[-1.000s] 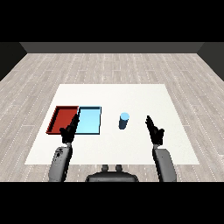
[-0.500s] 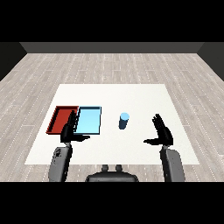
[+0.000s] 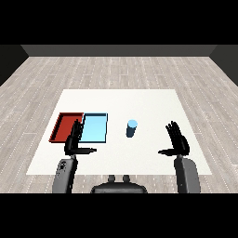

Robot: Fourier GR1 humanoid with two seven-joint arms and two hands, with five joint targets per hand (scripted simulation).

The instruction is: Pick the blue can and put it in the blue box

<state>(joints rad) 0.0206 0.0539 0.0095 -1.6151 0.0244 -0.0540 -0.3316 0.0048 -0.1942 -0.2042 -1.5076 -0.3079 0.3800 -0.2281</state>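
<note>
The blue can [image 3: 131, 128] stands upright on the white table [image 3: 139, 102], just right of the light blue tray [image 3: 95, 128]. The red tray [image 3: 66, 126] lies to the left of the blue one, edge to edge. My right hand [image 3: 178, 142] is raised at the right of the can, well apart from it, fingers straight and thumb pointing left toward the can. My left hand [image 3: 74, 141] hovers over the near edges of both trays, fingers straight, thumb out to the right. Neither hand holds anything.
The table's near edge runs just in front of both hands. Grey wooden floor surrounds the table. Bare white tabletop lies behind and to the right of the can.
My right hand has swung outward to the right, away from the can, and opened its palm toward it. The left hand and the can have stayed put.
</note>
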